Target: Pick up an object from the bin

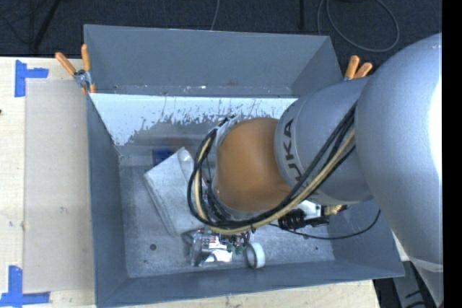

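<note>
My gripper [214,247] is low in the bin near the front wall, under the orange cover on the wrist. A small white round thing [255,254] lies just to its right on the bin floor. A pale, see-through flat packet [167,182] lies to the gripper's upper left, tilted, with its right end hidden under the cover. A blue thing [163,154] shows behind the packet's far edge. Whether anything sits inside the gripper is hidden by the wrist.
The arm and its black cables fill the right half of the bin. The front wall stands close below the gripper. Bare grey floor shows at the front left and along the sloped back wall.
</note>
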Action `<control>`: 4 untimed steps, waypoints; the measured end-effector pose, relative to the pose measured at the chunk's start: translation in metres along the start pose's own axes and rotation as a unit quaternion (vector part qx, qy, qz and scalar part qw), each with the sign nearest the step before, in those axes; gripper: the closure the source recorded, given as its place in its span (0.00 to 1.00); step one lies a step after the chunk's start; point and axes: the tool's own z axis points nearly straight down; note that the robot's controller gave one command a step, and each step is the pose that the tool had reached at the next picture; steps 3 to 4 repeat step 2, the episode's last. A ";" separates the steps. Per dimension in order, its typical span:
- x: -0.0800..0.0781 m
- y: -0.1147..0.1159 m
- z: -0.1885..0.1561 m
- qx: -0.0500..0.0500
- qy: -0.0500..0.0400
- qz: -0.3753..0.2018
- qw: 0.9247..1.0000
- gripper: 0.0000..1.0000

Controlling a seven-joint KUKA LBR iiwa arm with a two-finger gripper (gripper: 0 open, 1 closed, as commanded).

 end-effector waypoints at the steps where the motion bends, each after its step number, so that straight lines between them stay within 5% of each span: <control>1: 0.002 -0.005 0.007 0.004 0.005 0.003 1.000 1.00; 2: 0.008 0.006 -0.111 0.002 0.001 0.006 1.000 1.00; 4: 0.008 0.006 -0.111 0.002 0.001 0.006 1.000 1.00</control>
